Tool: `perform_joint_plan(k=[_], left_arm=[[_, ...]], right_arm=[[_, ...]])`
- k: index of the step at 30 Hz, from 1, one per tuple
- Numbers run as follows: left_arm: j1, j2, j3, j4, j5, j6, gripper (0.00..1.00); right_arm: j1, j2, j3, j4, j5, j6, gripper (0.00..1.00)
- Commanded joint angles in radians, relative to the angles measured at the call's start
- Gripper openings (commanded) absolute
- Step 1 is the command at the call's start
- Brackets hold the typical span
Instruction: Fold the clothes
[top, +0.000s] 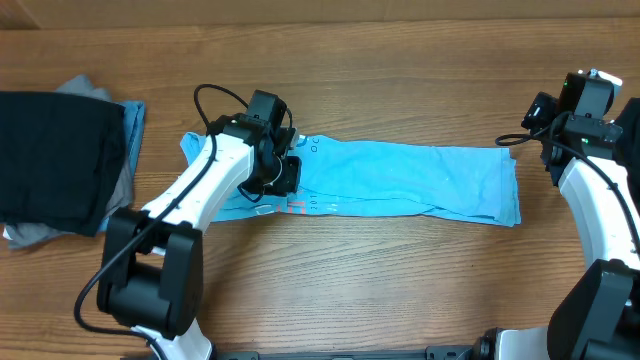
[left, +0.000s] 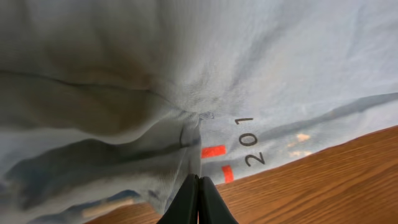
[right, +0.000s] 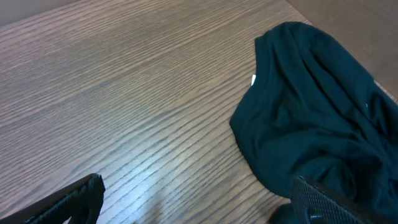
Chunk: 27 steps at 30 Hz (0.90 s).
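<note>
The light sky-blue T-shirt (top: 410, 180) lies folded into a long strip across the middle of the table. Red marks and dark digits show near its front edge in the left wrist view (left: 249, 74). My left gripper (top: 280, 172) is above the shirt's left part. In the left wrist view its fingers (left: 199, 193) are shut together on a gathered fold of the blue fabric. My right gripper (top: 535, 125) is beside the shirt's right end. In the right wrist view it is open and empty (right: 208, 202) above bare wood.
A pile with a black shirt (top: 50, 160) on grey (top: 30, 235) and blue (top: 133, 120) ones lies at the far left. A dark garment (right: 311, 112) lies on the wood in the right wrist view. The wooden table (top: 380, 290) extends in front.
</note>
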Motion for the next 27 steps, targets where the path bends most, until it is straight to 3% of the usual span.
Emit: perform_joint_plan(k=[1, 18, 27], left_arm=[[0.013, 0.04, -0.005, -0.006, 0.029, 0.032, 0.04], [0.012, 0.198, -0.005, 0.064, -0.017, 0.035, 0.04], [0.012, 0.031, 0.079, 0.044, 0.051, 0.031, 0.04]], right_arm=[[0.001, -0.006, 0.006, 0.006, 0.003, -0.003, 1.0], [0.001, -0.006, 0.006, 0.006, 0.003, -0.003, 1.0], [0.001, -0.006, 0.006, 0.006, 0.003, -0.003, 1.0]])
